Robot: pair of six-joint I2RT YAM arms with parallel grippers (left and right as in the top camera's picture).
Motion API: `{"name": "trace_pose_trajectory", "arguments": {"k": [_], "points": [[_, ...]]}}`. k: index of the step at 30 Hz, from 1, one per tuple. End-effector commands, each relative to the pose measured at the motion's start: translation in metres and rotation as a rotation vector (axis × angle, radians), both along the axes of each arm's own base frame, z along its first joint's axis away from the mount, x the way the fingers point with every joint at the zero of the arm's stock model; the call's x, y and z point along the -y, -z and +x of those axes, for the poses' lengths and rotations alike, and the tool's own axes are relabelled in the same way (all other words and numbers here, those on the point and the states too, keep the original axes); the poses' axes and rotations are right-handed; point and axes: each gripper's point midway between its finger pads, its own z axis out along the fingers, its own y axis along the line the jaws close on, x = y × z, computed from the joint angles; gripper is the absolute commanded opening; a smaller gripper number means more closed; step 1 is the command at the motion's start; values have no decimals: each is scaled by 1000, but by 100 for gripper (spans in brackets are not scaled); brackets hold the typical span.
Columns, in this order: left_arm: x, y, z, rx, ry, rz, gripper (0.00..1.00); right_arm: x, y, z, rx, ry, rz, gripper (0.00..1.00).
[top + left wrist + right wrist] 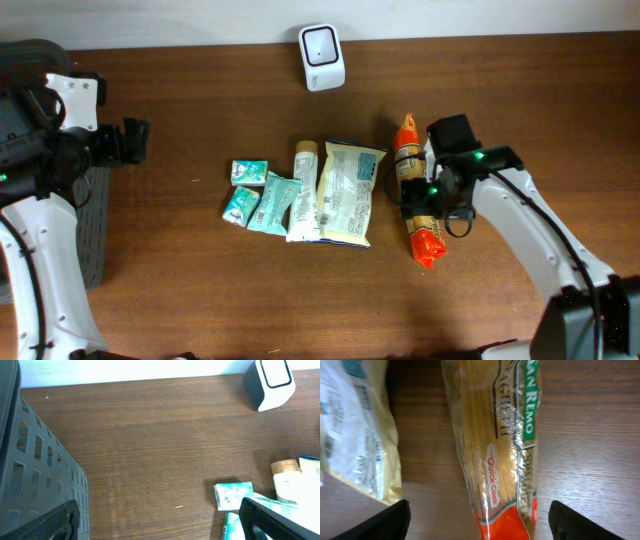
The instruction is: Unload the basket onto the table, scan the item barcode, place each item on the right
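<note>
Grey basket (pixel 45 460): contents hidden. San Remo spaghetti packet (pixel 492 450) lay flat; clear film, green band, orange-red end. Right gripper (pixel 480 522) unclenched astride it; left gripper (pixel 160 520) spread wide.

Overhead straight down on table (pixel 180 290), left wrist low, sharing scanner (pixel 270 382), right wrist close over spaghetti (pixel 495 450)

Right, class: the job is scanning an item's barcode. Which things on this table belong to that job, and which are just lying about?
Belong to the job:
spaghetti packet
white scanner
right gripper, open over the packet

Just lying about:
cream bag
tube
green packets
grey basket
</note>
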Motion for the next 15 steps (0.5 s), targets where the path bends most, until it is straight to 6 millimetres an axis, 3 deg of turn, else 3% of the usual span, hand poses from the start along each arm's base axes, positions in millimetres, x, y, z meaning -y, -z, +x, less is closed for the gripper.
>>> {"name": "trace_pose_trajectory", "arguments": {"k": [1, 6, 10, 15], "points": [[0, -1, 0, 9, 14, 6, 99, -1, 31, -8, -88, 10, 5, 86], [1, 0, 0, 5, 15, 4, 99, 27, 68, 3, -129, 54, -114, 86], [1, 0, 0, 5, 14, 4, 99, 17, 63, 14, -104, 28, 91, 86], [1, 0, 0, 5, 14, 4, 99, 4, 92, -12, -133, 21, 176, 85]]}}
